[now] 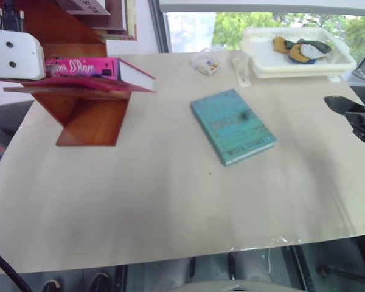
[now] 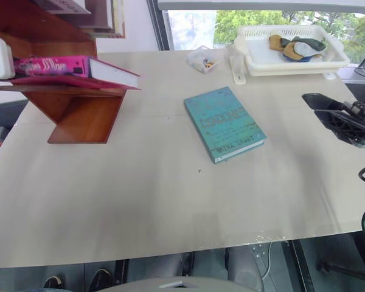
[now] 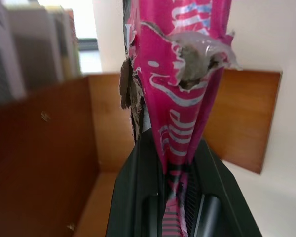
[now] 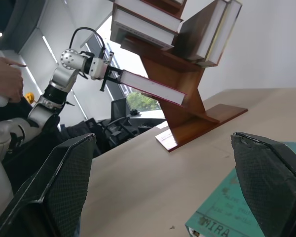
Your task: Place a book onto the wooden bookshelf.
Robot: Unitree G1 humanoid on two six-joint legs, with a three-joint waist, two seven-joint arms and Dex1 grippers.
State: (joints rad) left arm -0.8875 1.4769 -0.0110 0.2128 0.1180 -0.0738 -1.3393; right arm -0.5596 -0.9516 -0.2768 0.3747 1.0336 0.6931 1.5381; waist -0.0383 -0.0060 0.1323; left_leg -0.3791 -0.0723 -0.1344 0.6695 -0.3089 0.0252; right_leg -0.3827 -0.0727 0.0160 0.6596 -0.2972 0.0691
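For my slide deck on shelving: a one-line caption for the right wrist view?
Left gripper holds the pink book at the wooden bookshelf; a teal book lies nearby.

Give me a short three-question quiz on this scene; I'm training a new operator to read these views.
1. True or false: the left end effector is shut on the pink book.
2. The teal book lies: A) in the white tray, B) flat on the table, C) on the wooden bookshelf.
3. Fill in: the right end effector is ____ and holds nothing.

Key: 1 true; 2 B; 3 open.
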